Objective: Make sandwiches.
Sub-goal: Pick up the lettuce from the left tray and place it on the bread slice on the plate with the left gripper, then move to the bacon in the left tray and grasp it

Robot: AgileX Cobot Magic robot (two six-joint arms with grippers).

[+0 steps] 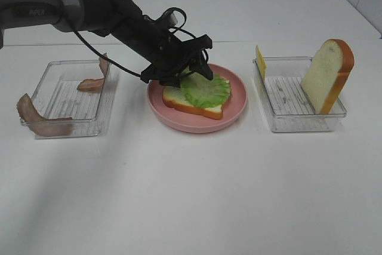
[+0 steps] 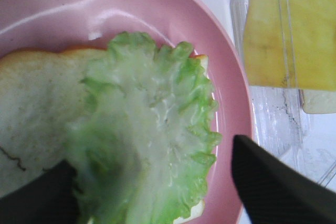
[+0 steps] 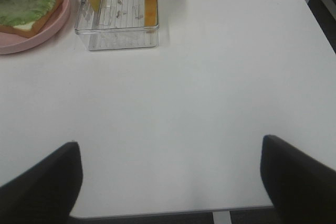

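On the pink plate (image 1: 179, 125) lies one white bread slice (image 1: 179, 101) with a green lettuce leaf (image 1: 206, 89) on top, the lower part of the sandwiches. My left gripper (image 1: 190, 77) hangs low over the leaf's far-left side, open. In the left wrist view the lettuce (image 2: 147, 124) lies flat on the bread (image 2: 37, 108) between the spread fingers of the gripper (image 2: 149, 153), one finger touching the leaf's edge. My right gripper (image 3: 170, 177) stands wide open over bare table, holding nothing.
A clear tray (image 1: 292, 120) right of the plate holds an upright bread slice (image 1: 327, 73) and a yellow cheese slice (image 1: 260, 61). A second clear tray (image 1: 65, 97) on the left carries two bacon strips (image 1: 42, 120) draped on its rim.
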